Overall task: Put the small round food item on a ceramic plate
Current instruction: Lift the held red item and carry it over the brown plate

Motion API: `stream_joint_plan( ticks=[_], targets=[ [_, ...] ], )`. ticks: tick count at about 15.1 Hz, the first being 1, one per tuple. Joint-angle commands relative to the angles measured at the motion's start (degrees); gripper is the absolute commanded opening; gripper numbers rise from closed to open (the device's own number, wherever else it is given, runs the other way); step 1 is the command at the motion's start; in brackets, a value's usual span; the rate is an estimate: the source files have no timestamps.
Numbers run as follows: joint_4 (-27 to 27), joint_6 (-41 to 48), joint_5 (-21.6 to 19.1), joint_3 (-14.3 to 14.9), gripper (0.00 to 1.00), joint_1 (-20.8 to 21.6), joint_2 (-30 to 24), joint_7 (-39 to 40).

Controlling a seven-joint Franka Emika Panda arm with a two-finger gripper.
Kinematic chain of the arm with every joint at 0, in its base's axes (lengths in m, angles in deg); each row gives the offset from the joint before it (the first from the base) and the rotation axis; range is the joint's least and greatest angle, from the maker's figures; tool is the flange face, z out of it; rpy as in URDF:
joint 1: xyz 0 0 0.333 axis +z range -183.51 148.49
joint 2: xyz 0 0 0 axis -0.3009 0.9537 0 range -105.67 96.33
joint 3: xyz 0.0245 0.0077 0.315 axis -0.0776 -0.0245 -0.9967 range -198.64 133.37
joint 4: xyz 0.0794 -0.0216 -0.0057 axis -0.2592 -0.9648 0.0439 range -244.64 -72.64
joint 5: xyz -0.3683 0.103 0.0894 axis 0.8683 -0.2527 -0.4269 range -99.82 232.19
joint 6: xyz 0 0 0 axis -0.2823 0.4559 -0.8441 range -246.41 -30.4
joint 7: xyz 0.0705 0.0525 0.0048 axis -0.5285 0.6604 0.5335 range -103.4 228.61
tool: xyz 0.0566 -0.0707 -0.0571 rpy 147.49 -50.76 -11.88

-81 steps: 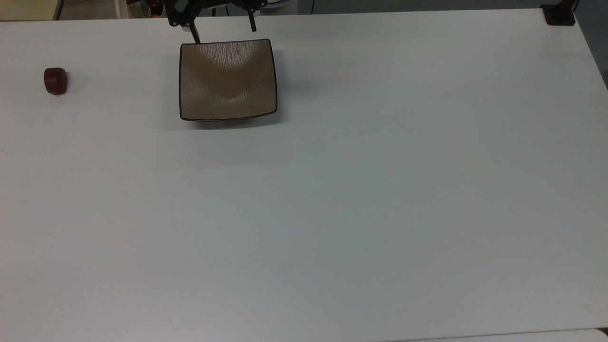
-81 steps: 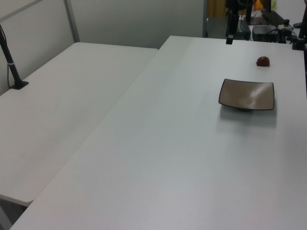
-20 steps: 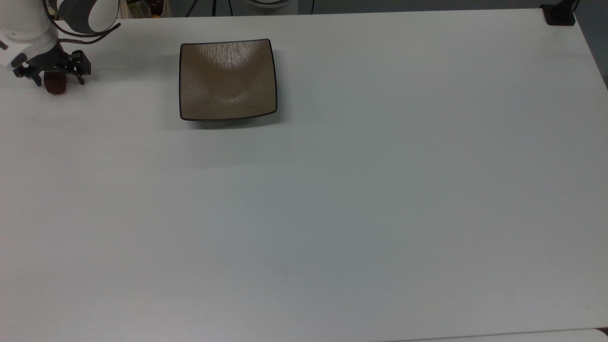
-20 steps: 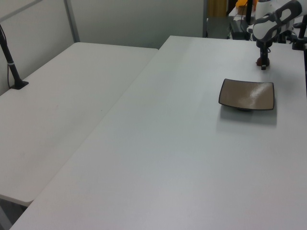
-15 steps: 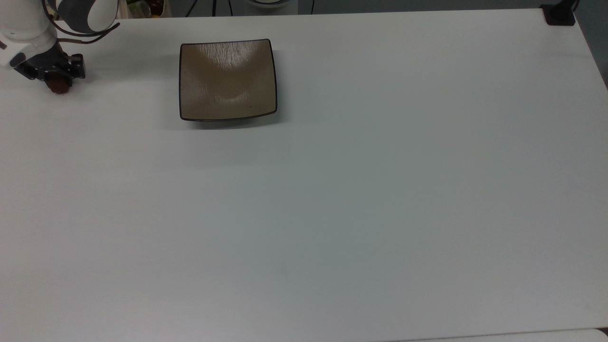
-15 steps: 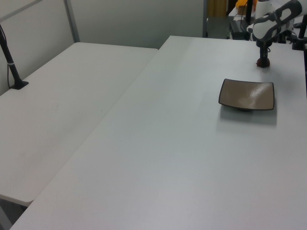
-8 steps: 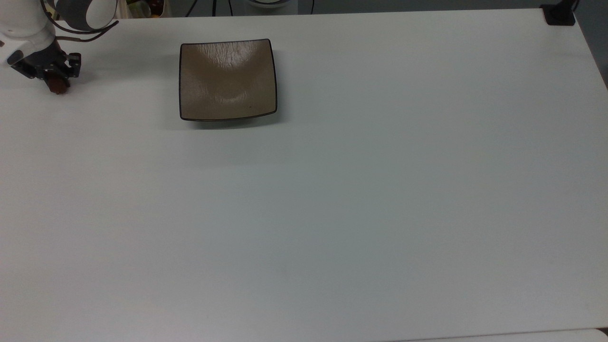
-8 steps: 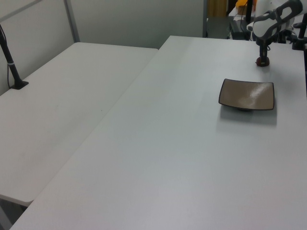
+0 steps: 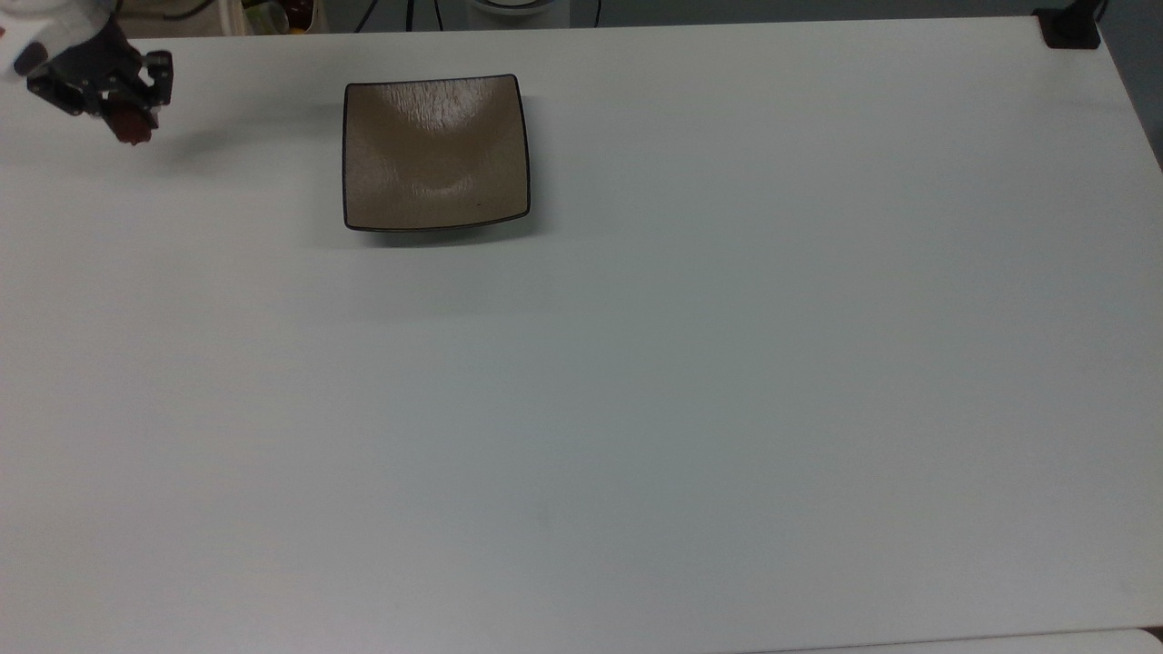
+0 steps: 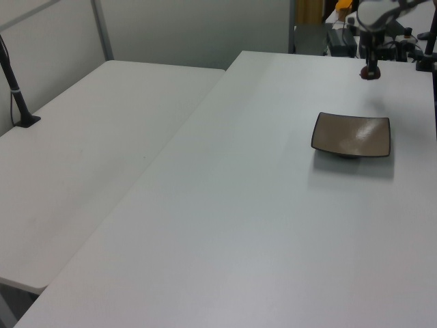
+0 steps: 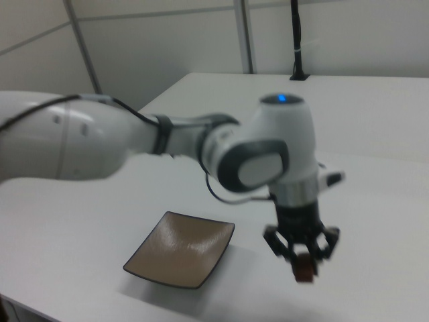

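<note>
Liftoff: black two-finger end effector (image 9: pixel 130 118) rises from the white counter (image 9: pixel 636 363), apparently clamped on the small glossy reddish-brown food lump (image 9: pixel 133 127), now airborne and well apart from the square tan glazed ceramic plate (image 9: pixel 436 153), awaiting carry-over.
</note>
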Motion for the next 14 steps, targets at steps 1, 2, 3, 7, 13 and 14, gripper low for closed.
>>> stream_joint_plan(
  ticks=[1, 2, 3, 7, 13, 14],
  targets=[
    [1.5, 9.49, -0.27, -3.16, 0.39, 0.91, -6.99, -1.4],
    [2.55, 12.04, -0.27, -4.31, 0.39, 0.91, -7.88, -2.18],
    [3.34, 14.33, -0.36, -5.54, 0.39, 0.91, -8.41, -3.41],
    [3.79, 17.17, -0.36, -13.53, 0.4, 0.91, -9.99, -12.27],
    [2.65, 17.52, -0.44, -21.89, 0.42, 1.0, -9.99, -22.57],
    [2.13, 17.52, -0.53, -22.51, 0.42, 1.34, -9.99, -23.63]
  ],
)
